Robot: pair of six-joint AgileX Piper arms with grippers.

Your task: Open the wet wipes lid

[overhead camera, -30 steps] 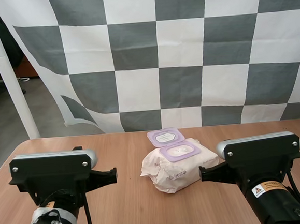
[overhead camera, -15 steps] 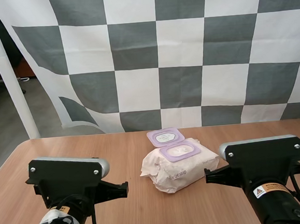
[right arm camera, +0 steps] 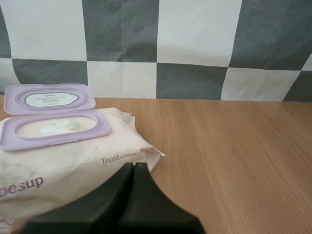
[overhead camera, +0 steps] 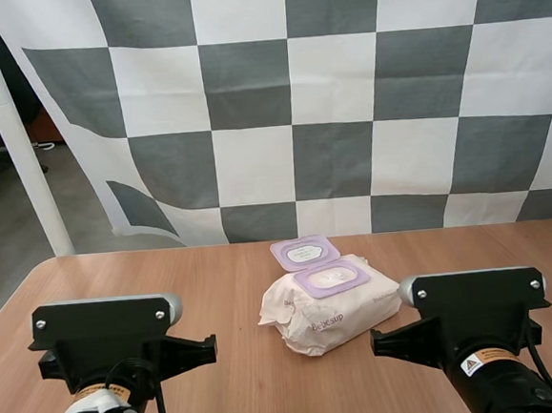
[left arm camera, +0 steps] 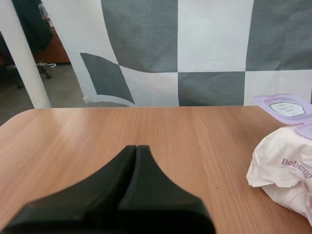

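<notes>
Table: a wooden table (overhead camera: 215, 288) carried the pack on its middle, towards the far edge.
Left arm: the left arm (overhead camera: 100, 340) sat at the near left of the table in the high view, well apart from the pack.
Right arm: the right arm (overhead camera: 475, 306) sat at the near right, closer to the pack than the left one was.
Pack: a pale, crumpled pack of wet wipes (overhead camera: 330, 306) lay flat between the two arms, with purple lettering along its near side.
Left gripper: the left gripper (left arm camera: 136, 146) had its fingers pressed together into one dark wedge with nothing between them. It hung over bare wood, with the pack off to its right and not touching it.
Right gripper: the right gripper (right arm camera: 134, 165) was likewise closed on nothing, its tip right at the near corner of the pack. Contact could not be told.
Lid: the lilac lid (right arm camera: 51, 99) was already flipped back behind the pack's top, inner face up.
Frame: a lilac frame (right arm camera: 101, 127) ringed the uncovered opening, where a white wipe (right arm camera: 53, 127) showed.
</notes>
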